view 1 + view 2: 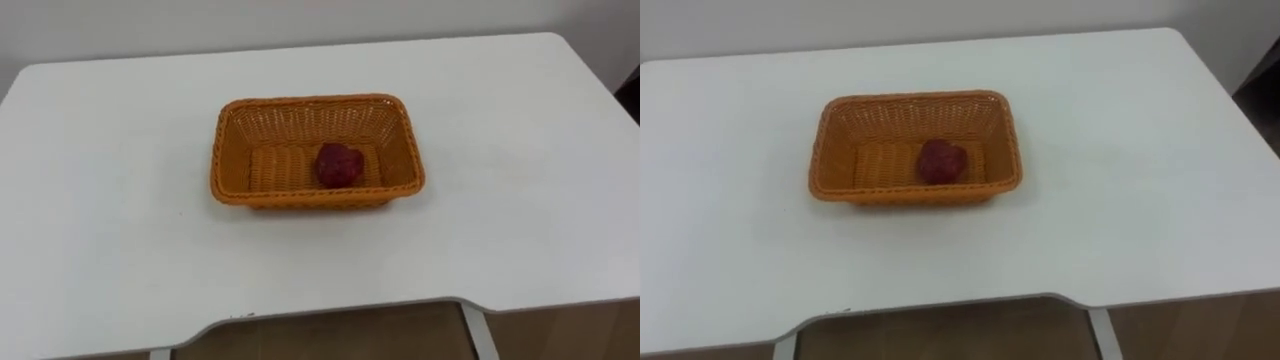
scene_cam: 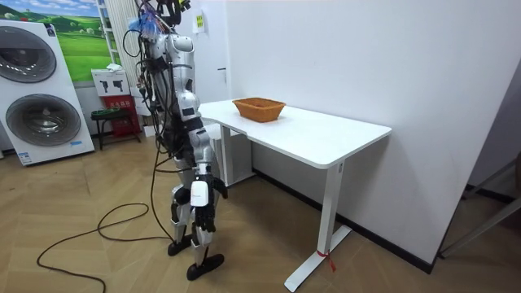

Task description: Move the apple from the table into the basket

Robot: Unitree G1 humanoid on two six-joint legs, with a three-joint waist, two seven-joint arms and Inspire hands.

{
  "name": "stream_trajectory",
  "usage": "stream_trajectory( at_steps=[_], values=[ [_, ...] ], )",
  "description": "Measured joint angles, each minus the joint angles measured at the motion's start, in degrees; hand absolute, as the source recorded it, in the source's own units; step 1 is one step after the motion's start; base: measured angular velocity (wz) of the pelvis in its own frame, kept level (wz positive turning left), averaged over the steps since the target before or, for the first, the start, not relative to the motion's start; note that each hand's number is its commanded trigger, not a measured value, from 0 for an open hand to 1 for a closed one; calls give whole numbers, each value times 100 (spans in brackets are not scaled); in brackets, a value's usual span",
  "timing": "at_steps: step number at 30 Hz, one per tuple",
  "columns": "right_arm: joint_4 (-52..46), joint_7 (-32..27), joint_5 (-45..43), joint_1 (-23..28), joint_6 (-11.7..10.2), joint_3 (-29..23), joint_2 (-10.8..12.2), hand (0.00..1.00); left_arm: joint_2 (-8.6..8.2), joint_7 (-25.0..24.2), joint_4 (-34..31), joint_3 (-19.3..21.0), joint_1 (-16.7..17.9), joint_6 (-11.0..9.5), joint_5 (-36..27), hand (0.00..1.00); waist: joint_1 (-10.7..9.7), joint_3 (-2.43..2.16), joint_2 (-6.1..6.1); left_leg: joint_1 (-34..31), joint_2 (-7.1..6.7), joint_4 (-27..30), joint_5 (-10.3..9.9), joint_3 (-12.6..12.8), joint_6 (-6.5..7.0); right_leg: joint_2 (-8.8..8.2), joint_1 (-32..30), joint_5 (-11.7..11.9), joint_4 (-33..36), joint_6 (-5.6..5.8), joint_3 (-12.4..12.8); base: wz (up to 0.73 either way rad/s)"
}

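Apple (image 1: 338,164) sits right of middle inside the wicker basket (image 1: 232,150) on the white surface (image 1: 520,200), so I'd guess it's placed. Right hand (image 2: 198,194) hangs low by the robot's side, well clear; can't tell if it's spread or closed.

Apple (image 1: 339,165) sits inside the orange wicker basket (image 1: 310,125), on its floor, right of centre, at about 5 o'clock and close to the near wall. Basket is on the white bench (image 1: 120,220), roughly mid-surface, long side across my view. Bench's near edge has a cut-out at 6 o'clock, with wood floor (image 1: 330,335) below it.
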Motion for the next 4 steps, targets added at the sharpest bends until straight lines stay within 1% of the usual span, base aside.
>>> stream_trajectory(
  at_steps=[2,3,4],
  values=[
    [9,197,-496,0,24,328,-9,0,0,4,86,-63,-29,16,-141,0,58,9,2,44,-1,-16,-1,-14,0,0,11,0,-30,0,-6,0],
    [-8,313,-795,-18,69,542,-10,0,3,14,167,-111,-47,51,-191,0,76,4,0,53,0,-27,-1,-13,0,1,26,1,-88,1,-9,0],
    [-22,386,-958,-28,84,634,-9,0,3,14,172,-148,-48,86,-190,0,80,6,-1,52,1,-27,-1,-12,0,1,25,2,-93,0,-11,0]
  ],
)
